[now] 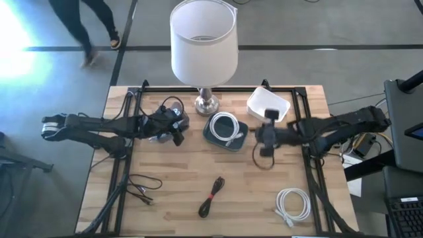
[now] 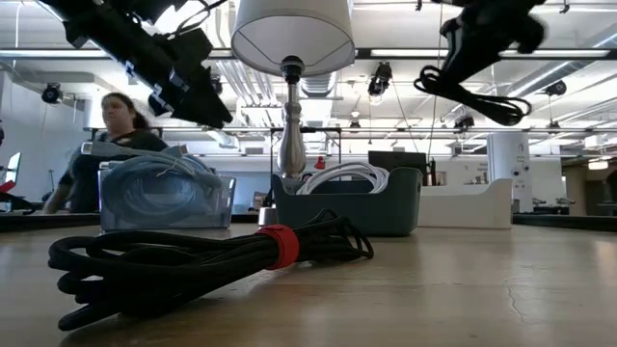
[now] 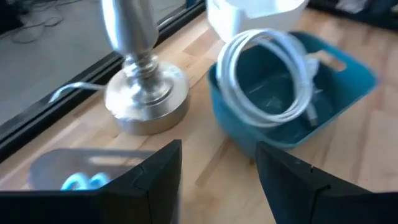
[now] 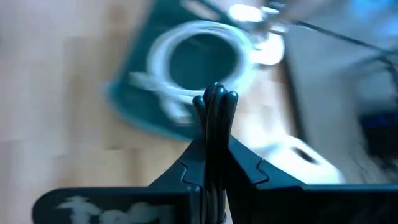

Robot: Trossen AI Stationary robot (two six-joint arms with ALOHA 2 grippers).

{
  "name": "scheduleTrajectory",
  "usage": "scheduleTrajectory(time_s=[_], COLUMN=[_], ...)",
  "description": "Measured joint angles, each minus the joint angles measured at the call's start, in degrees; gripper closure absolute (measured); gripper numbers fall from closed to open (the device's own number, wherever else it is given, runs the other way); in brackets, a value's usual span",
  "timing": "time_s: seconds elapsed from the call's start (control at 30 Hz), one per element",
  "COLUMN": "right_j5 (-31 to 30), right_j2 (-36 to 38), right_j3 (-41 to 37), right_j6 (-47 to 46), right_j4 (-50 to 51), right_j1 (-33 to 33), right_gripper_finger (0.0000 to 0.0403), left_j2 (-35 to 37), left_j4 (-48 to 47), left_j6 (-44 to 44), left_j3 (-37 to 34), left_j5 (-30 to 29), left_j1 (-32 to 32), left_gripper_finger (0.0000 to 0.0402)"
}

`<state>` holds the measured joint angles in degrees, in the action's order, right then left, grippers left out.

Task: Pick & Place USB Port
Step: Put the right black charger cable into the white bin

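Currently the right gripper (image 1: 267,135) is clamped on a black cable (image 1: 263,156), dangling limp beside the teal bin (image 1: 210,137). It looks light and floppy, best gripped mid-bundle. The left gripper (image 1: 177,132) hovers with fingers apart.

— What stands at the table's far edge?
— A lamp (image 1: 204,53) with a white drum shade and a silver stem. Its round metal base (image 3: 146,102) sits upright on the wooden table (image 1: 172,165), about midway along that edge.
— Anyone around?
— A person (image 1: 86,26) on the grey floor beyond the far left corner. From above only the legs show.
— And off the right edge?
— A keyboard (image 1: 404,215), near the front corner.
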<state>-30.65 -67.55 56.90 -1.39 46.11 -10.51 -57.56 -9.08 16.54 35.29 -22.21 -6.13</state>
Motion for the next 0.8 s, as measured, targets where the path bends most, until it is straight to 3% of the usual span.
scheduleTrajectory(time_s=[0.13, 0.4, 0.57, 0.8], right_j5=[-2.6, -0.9, 9.5, 9.9], right_j2=[2.4, 0.5, -3.2, -11.2], right_j3=[0.0, -0.2, -0.2, -0.2], right_j6=[0.6, 5.0, 6.1, 5.2], right_j4=[0.0, -1.1, -3.4, -3.6], right_j1=[8.7, 25.6, 34.6, 41.2], right_gripper_finger=[0.0374, 0.0374, 0.0374, 0.0374], left_j2=[0.0, 0.0, -0.3, -4.5], left_j4=[4.9, 13.3, 15.5, 20.7], left_j6=[-0.2, -0.2, -3.8, -10.1], left_j3=[0.0, 0.0, 0.0, 0.0], left_j5=[5.6, 15.3, 17.3, 17.4], left_j1=[0.0, 0.1, 1.4, 4.7], left_gripper_finger=[0.0195, 0.0195, 0.0197, 0.0205])
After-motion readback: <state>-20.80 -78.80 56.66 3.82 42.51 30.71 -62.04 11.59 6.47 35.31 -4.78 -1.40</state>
